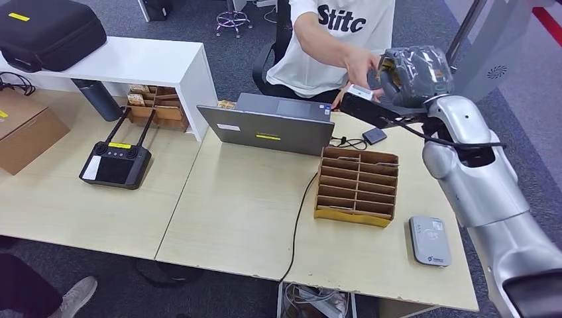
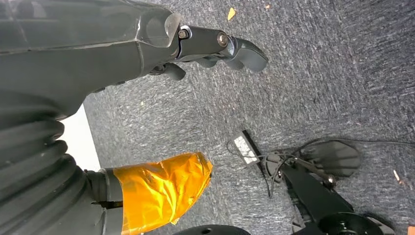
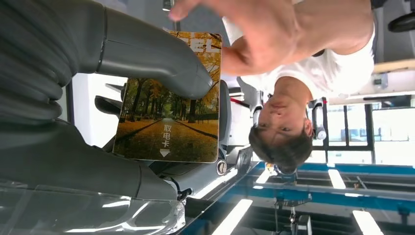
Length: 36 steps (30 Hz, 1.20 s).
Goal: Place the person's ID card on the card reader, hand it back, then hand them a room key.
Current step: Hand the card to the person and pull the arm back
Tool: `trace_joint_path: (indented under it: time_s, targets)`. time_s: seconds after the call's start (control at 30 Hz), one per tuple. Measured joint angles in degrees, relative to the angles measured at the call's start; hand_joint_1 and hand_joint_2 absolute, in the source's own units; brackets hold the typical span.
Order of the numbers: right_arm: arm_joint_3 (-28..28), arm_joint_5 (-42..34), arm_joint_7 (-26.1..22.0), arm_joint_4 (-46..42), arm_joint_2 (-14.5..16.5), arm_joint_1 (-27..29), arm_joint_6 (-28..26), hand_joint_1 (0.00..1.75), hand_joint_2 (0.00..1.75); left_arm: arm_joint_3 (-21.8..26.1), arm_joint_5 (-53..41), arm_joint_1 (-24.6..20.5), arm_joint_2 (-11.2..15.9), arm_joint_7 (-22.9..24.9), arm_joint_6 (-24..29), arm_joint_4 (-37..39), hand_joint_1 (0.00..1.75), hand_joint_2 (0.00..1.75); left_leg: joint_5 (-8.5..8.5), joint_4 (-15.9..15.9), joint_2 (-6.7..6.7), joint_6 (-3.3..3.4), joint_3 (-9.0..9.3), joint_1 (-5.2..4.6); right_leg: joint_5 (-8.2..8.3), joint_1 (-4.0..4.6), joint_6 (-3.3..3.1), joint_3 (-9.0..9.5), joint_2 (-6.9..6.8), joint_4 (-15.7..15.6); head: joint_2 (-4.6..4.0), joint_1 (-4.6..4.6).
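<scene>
My right hand (image 1: pixel 414 73) is raised over the table's far edge toward the person (image 1: pixel 331 40). It pinches a room key card (image 3: pixel 171 117) printed with an autumn tree avenue, the thick thumb (image 3: pixel 156 54) pressing on its face. From the head view the card (image 1: pixel 360 91) shows as a small white slip. The person's hand (image 1: pixel 361 66) reaches to the card's far end, and their fingers (image 3: pixel 254 34) touch that edge. The grey card reader (image 1: pixel 429 240) lies on the table near the front right, with nothing on it. My left hand (image 2: pixel 98 54) hangs over the carpet floor, fingers apart and holding nothing.
A wooden slotted card box (image 1: pixel 358 185) stands mid-table with a cable running past it. A grey laptop (image 1: pixel 268 126) sits behind it, and a small black adapter (image 1: pixel 374 136) beside that. A black controller (image 1: pixel 116 162) and a cardboard box (image 1: pixel 26 129) lie at the left.
</scene>
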Motion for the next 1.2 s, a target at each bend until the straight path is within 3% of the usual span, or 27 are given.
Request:
trace_joint_path:
  time_s: [0.23,0.43,0.47,0.57,0.6,1.2]
  targets:
    - [4.84,1.25,4.24,10.79,4.2,-7.18,4.09,1.75,1.75,-0.18,0.0,0.15,-0.16,0.68,-0.49,0.0,0.0,1.75,-0.01,0.0,0.03,0.0,-0.1,-0.01,0.0,-0.02,0.01,-0.06,0.01,-0.02,0.0,0.0]
    - [6.01,0.2,4.7,15.69,7.51,-9.42,4.73,1.75,1.75,-0.18,-0.01,1.71,-0.16,1.87,-0.46,0.0,0.0,1.75,-0.04,0.0,0.08,0.02,-0.06,-0.01,0.0,0.0,0.0,-0.08,0.06,-0.03,0.0,-0.01]
    - [6.14,-0.05,4.63,16.02,7.77,-9.43,4.79,1.59,1.75,-0.17,-0.01,1.99,-0.15,1.88,-0.43,0.0,0.0,1.75,-0.04,0.0,0.07,0.02,-0.06,-0.01,0.0,0.0,0.0,-0.08,0.05,-0.03,0.0,-0.01]
    - [6.5,-0.41,4.37,16.77,8.23,-9.44,4.79,0.29,1.75,-0.16,0.0,2.52,-0.13,1.88,-0.3,0.0,0.0,1.75,-0.04,0.0,0.05,0.02,-0.07,-0.01,0.0,0.0,0.0,-0.08,0.03,-0.03,0.0,-0.01]
    - [6.64,-0.27,4.34,16.95,8.33,-9.44,4.73,0.01,1.75,-0.16,0.0,2.59,-0.13,1.88,-0.22,0.0,0.0,1.75,-0.03,0.0,0.05,0.02,-0.07,-0.01,0.0,0.0,0.0,-0.08,0.02,-0.03,0.0,-0.01]
    - [8.38,0.08,4.33,18.69,8.52,-9.19,4.12,0.0,1.75,-0.14,0.0,2.62,-0.14,1.86,-0.01,0.0,0.0,1.75,-0.04,0.01,0.06,0.02,-0.08,-0.01,0.0,-0.01,0.01,-0.1,0.03,-0.03,0.0,-0.01]
